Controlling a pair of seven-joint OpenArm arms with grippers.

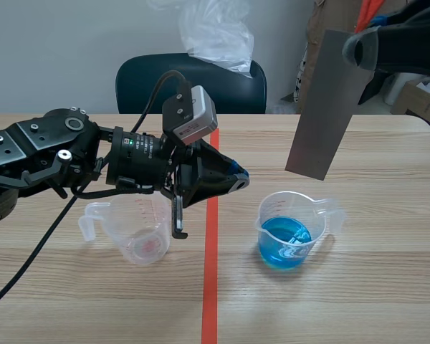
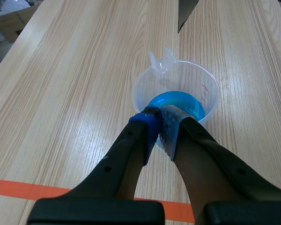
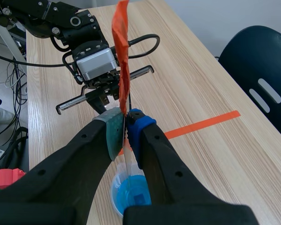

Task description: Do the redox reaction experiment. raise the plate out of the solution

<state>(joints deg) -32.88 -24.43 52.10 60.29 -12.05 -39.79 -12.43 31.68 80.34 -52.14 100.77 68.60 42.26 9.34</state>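
- Solution beaker (image 1: 295, 228): clear plastic, with handle and spout, standing upright on the desk (image 1: 387, 287). It holds a shallow pool of blue solution (image 2: 177, 104) and serves as the reference point for every entry below.
- Plate (image 1: 324, 106): flat grey metal strip, hanging tilted in the air above the solution beaker. Its lower edge is clear of the rim and out of the liquid. The right wrist view shows it edge-on with an orange-red strip sticking up from its upper end.
- Right gripper (image 3: 126, 120): clenched on the plate's upper end, one pad on each face. Its arm comes in high, above and to the right of the solution beaker, with the fingers pointing nearly sideways.
- Left gripper (image 2: 160, 125): closed on nothing, pads pressed together. The tips are low and level, pointing at the solution beaker from its left, just beside the wall. Whether they touch it cannot be told. The arm (image 1: 50, 154) lies stretched nearly horizontal over the desk.
- Empty beaker (image 1: 137, 231): clear, with a handle, standing left of the solution beaker under the left arm's wrist. There is a pinkish trace at its bottom.
- Tape line (image 1: 211, 287): orange-red mark on the desk between the two beakers.
- Chair (image 1: 190, 82): dark, standing beyond and left of the solution beaker at the desk's far edge.
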